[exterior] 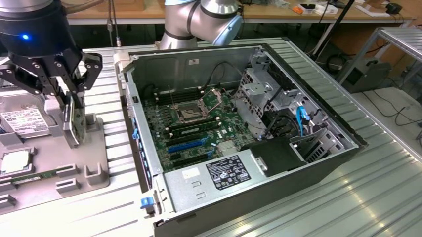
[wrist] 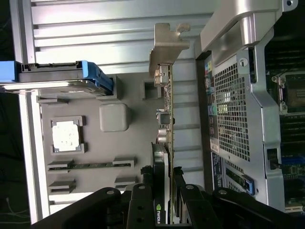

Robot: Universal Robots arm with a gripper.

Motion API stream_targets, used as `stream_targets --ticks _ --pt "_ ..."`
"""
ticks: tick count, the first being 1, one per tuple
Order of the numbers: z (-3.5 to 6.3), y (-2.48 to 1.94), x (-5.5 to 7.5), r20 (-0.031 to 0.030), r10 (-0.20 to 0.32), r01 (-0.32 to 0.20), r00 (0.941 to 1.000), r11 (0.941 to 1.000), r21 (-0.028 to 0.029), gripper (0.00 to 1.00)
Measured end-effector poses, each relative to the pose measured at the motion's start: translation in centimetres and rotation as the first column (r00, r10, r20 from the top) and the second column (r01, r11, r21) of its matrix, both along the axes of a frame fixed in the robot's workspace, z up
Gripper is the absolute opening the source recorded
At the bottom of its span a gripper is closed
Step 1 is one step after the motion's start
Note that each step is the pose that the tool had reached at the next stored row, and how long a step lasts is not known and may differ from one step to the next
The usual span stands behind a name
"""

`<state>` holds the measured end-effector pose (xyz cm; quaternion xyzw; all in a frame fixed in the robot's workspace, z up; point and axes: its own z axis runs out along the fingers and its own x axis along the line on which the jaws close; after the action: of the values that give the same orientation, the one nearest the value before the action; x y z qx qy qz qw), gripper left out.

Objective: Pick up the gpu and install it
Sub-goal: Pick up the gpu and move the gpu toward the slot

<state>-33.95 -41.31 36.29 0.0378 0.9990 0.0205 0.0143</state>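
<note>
Gripper (exterior: 68, 98) jaws clamped on the gpu (exterior: 74, 126), card upright and edge-on between them, over the grey tray (exterior: 46, 165) at the exterior view's left, hard drive (exterior: 23, 123) and processor chip (exterior: 15, 162) beside it, open computer case (exterior: 264, 52) alongside the tray, motherboard (exterior: 191, 123) exposed.

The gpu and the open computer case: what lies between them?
In the exterior view, part of the grey tray and a bare strip of ribbed metal table separate the gpu from the computer case.
</note>
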Motion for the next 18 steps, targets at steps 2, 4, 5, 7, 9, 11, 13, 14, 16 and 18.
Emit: stream_targets --ticks 2,4,5,7,9,11,13,14,16,18 --pt "0.34 0.00 0.0 0.0000 0.000 0.000 1.0000 1.0000 0.0000 0.27" --pt "0.60 0.00 0.0 0.0001 0.000 0.000 1.0000 1.0000 0.0001 0.27" --pt "0.77 0.00 0.0 0.0000 0.000 0.000 1.0000 1.0000 0.0000 0.27" --pt "1.37 0.00 0.0 0.0000 0.000 0.000 1.0000 1.0000 0.0000 0.27" --pt "1.79 0.00 0.0 0.0000 0.000 0.000 1.0000 1.0000 -0.0001 0.27" --pt "2.07 0.00 0.0 0.0001 0.000 0.000 1.0000 1.0000 -0.0001 0.27" --pt "2.36 0.00 0.0 0.0001 0.000 0.000 1.0000 1.0000 -0.0001 0.27" --pt "2.48 0.00 0.0 0.0001 0.000 0.000 1.0000 1.0000 -0.0001 0.27" --pt "2.73 0.00 0.0 0.0001 0.000 0.000 1.0000 1.0000 -0.0001 0.27" --pt "3.09 0.00 0.0 0.0000 0.000 0.000 1.0000 1.0000 -0.0001 0.27"
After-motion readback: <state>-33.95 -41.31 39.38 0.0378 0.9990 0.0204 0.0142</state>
